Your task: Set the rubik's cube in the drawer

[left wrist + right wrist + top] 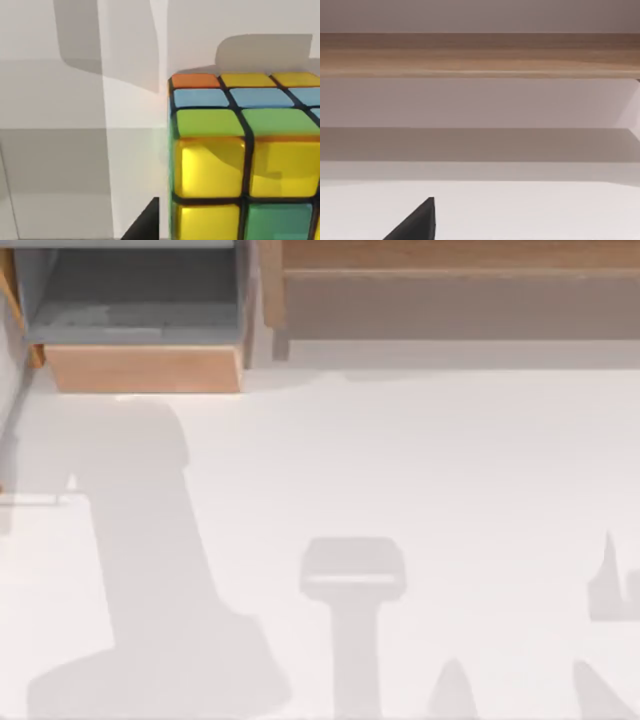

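Observation:
The rubik's cube looms very close in the left wrist view, showing yellow, green, blue and orange tiles with dark grid lines. My left gripper is shut on it, one dark finger lying against the cube's side. The drawer stands pulled open at the table's back left, with a tan wood front panel and a grey floor with nothing on it. A dark tip of my right gripper faces the long shelf.
A long brown wooden shelf runs along the back right, seen again as a wood band in the right wrist view. The white tabletop carries only grey arm shadows.

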Tool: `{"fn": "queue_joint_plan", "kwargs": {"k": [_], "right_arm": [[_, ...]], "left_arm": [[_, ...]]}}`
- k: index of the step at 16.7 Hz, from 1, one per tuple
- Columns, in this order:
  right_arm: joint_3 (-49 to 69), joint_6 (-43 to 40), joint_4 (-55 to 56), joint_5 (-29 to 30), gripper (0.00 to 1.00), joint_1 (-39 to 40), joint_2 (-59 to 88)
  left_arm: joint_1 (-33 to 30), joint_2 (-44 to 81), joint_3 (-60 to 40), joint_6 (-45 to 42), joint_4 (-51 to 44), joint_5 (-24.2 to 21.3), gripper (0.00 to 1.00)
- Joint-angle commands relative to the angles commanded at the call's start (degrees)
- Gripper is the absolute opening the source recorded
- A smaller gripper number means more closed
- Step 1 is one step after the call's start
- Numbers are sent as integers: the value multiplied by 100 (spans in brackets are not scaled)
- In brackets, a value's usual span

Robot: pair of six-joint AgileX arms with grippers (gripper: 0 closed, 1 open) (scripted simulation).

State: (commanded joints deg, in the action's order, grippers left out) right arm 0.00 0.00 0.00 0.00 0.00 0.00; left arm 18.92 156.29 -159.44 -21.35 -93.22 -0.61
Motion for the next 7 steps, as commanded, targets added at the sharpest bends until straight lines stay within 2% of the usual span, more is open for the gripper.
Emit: {"fn": "queue_joint_plan", "kwargs": {"k": [1,2,7], "right_arm": [[0,0,0,0,100,0,0],[0,0,0,0,100,0,0],[0,0,0,0,100,0,0]], "left_arm": [[0,0,0,0,0,0,98],[0,0,0,0,0,0,100],[0,0,0,0,0,0,100]]}}
